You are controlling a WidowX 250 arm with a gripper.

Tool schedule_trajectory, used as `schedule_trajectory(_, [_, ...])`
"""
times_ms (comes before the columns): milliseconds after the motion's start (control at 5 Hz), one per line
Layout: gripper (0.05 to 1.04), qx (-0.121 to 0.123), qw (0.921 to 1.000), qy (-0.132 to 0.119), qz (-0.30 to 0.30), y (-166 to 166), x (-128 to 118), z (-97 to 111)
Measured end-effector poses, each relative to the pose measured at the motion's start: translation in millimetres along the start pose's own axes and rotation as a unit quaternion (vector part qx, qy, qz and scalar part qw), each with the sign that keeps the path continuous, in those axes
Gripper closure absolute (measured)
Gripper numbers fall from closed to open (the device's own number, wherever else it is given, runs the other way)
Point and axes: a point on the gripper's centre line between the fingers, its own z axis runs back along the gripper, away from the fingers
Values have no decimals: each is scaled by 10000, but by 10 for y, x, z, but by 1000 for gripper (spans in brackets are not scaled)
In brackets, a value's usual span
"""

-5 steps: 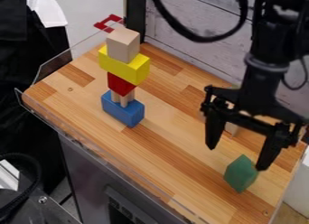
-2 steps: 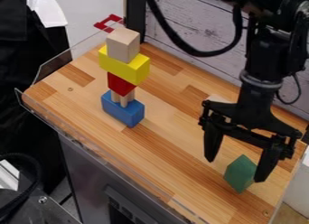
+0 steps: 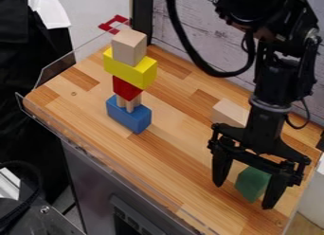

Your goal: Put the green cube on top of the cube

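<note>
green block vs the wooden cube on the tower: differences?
Colour: green block is green; wooden cube is pale, bare-wood toned.
Support: green block is down on the tabletop; wooden cube sits on the yellow block.
Gripper: open fingers flank the green block; wooden cube is well away from them.
Shared: both flat-faced.

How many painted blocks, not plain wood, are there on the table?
4: a blue block left in the view, a red block above it, a yellow block on the red one, and a green block by the gripper. The arm may hide others.
</note>
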Motion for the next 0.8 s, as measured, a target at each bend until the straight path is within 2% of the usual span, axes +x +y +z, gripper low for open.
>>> schedule_trajectory(200, [85,42,9999,122,51,41,27,-78])
schedule_trajectory(800, [85,20,9999,91,84,17,201,-120])
